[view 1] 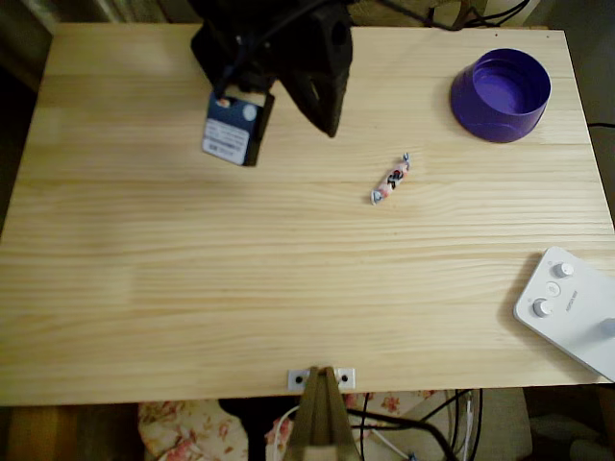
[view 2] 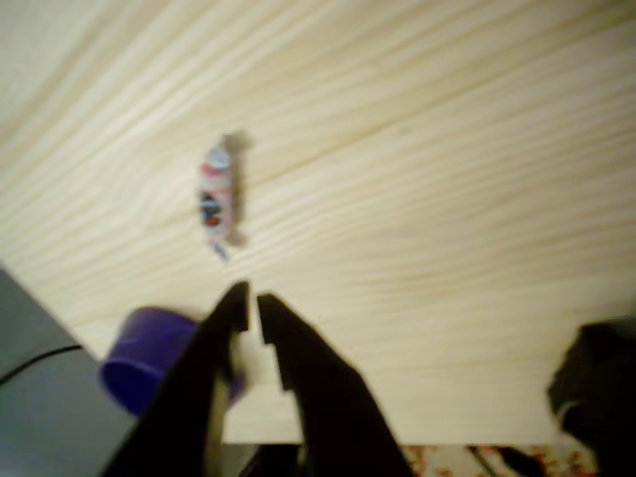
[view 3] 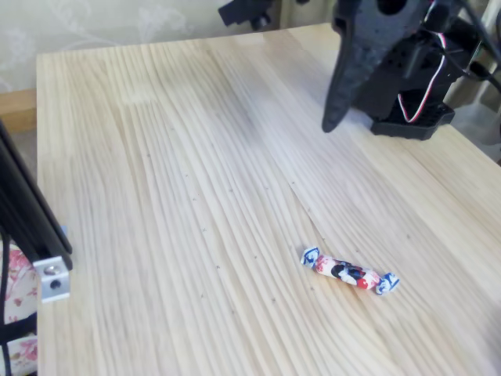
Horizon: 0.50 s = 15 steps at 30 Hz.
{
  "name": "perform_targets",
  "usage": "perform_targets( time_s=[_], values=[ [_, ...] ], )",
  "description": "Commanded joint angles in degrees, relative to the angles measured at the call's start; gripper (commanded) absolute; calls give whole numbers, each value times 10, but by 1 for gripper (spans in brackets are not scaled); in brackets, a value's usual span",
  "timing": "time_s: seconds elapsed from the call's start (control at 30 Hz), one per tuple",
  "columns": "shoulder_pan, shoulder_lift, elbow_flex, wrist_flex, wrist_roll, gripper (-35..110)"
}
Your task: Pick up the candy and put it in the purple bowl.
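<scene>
The candy [view 1: 391,179] lies flat on the wooden table right of centre, a small pinkish-white sweet with twisted ends. It also shows in the wrist view [view 2: 219,194] and the fixed view [view 3: 350,272]. The purple bowl [view 1: 480,120] stands empty at the far right corner; the wrist view shows it blurred behind the left finger [view 2: 139,373]. My black gripper [view 1: 332,127] hangs above the table at the far middle, left of the candy and well apart from it. Its fingers [view 2: 250,301] are shut with nothing between them, tips pointing toward the candy [view 3: 330,124].
A white device with knobs [view 1: 572,307] lies at the near right corner. The arm's base sits at the far edge, and a blue-labelled motor [view 1: 233,130] on the arm hangs beside the gripper. A metal bracket [view 1: 322,377] is fixed at the near edge's middle.
</scene>
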State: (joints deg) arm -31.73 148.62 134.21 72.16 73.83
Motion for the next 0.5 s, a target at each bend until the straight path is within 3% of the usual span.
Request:
perform_targets(
  time_s=[0.0,0.13,0.47],
  values=[
    [-45,-96,-128,20,52,-1],
    [-82,-217,-232,54,84,-1],
    [-158,-341,-287,11,186,-1]
  ],
)
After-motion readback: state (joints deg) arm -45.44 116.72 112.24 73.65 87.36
